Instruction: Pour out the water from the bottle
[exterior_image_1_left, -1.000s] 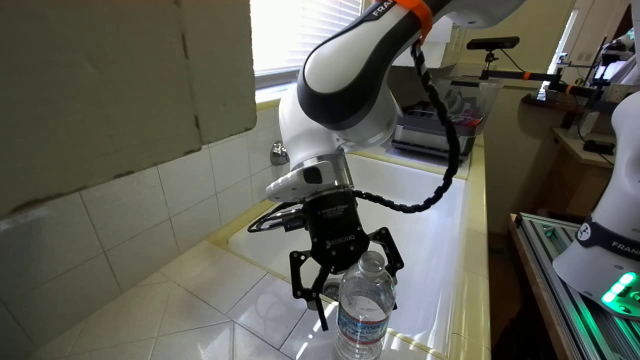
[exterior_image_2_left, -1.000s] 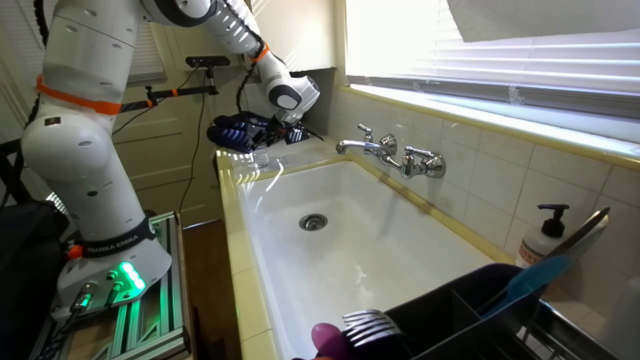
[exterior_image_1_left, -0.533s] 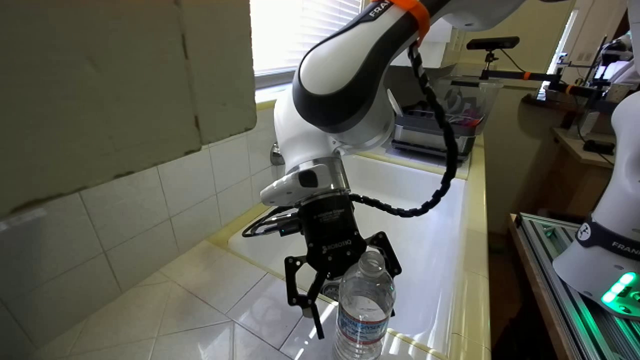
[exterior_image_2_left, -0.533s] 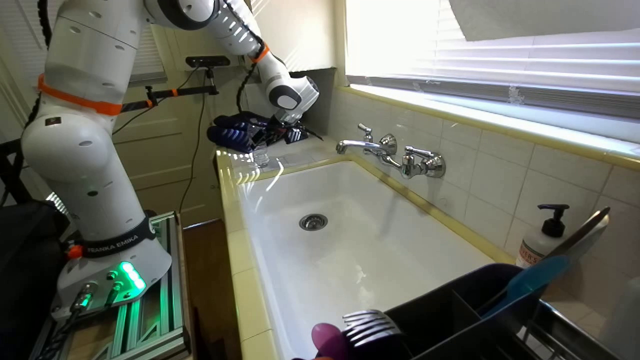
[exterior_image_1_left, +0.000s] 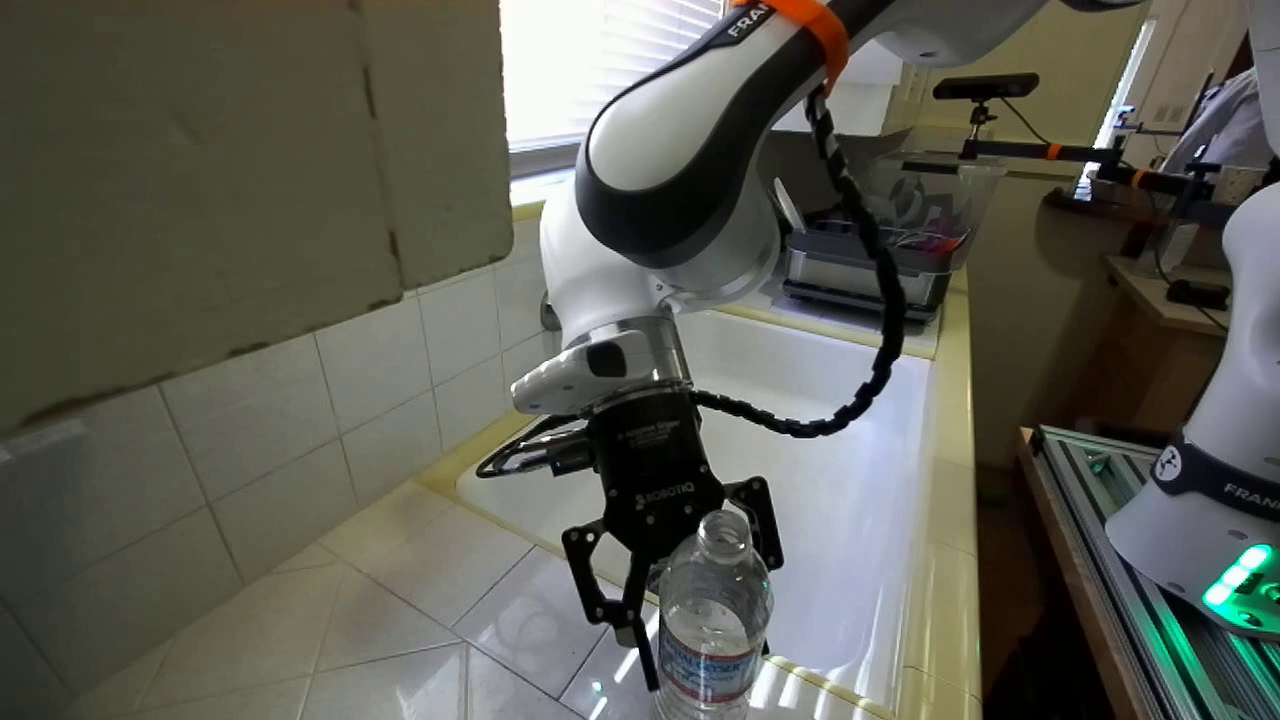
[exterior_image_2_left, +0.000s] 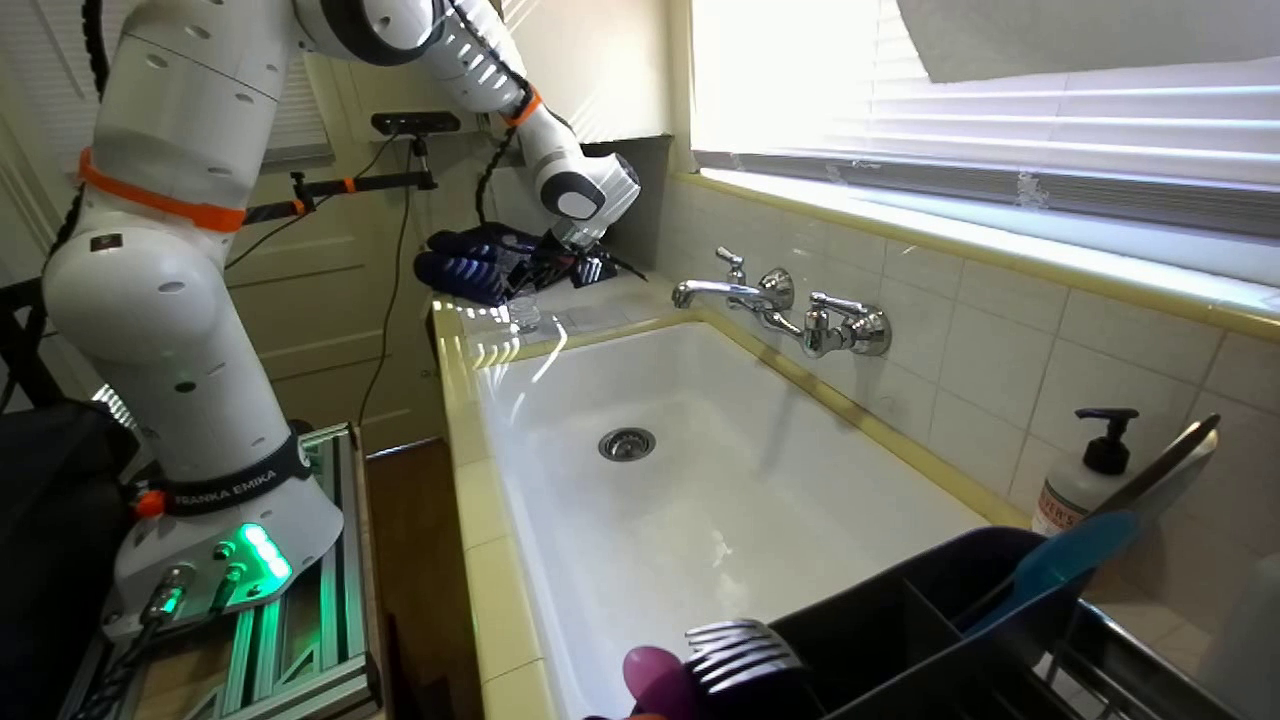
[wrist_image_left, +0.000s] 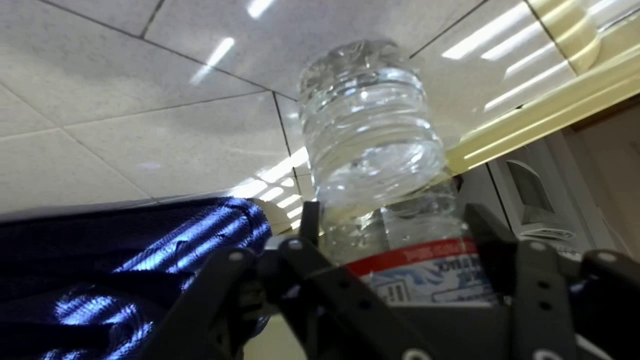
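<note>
The clear plastic bottle (exterior_image_1_left: 716, 597) stands roughly upright on the tiled counter, with a blue-and-white label edged in red. Its neck is clear and I see no cap. A faint line above the label may be the water's surface; the water is barely visible. My gripper (exterior_image_1_left: 708, 668) is closing around the bottle, the far finger mostly hidden behind it. In the wrist view the bottle (wrist_image_left: 372, 130) sits between the fingers (wrist_image_left: 395, 223), which touch both sides at the label's edge. The bottle (exterior_image_2_left: 523, 312) is small and faint in an exterior view.
The white sink (exterior_image_2_left: 720, 560) with its yellow rim lies beside the counter. A chrome faucet (exterior_image_2_left: 730, 290) juts over it. Dark blue cloth (wrist_image_left: 210, 235) lies near the gripper. A utensil rack (exterior_image_2_left: 880, 610) and a soap dispenser (exterior_image_2_left: 1075, 490) stand at the sink's far end.
In an exterior view my gripper has moved a little left and down. Its fingers have drawn in on the bottle, which has shifted slightly left.
</note>
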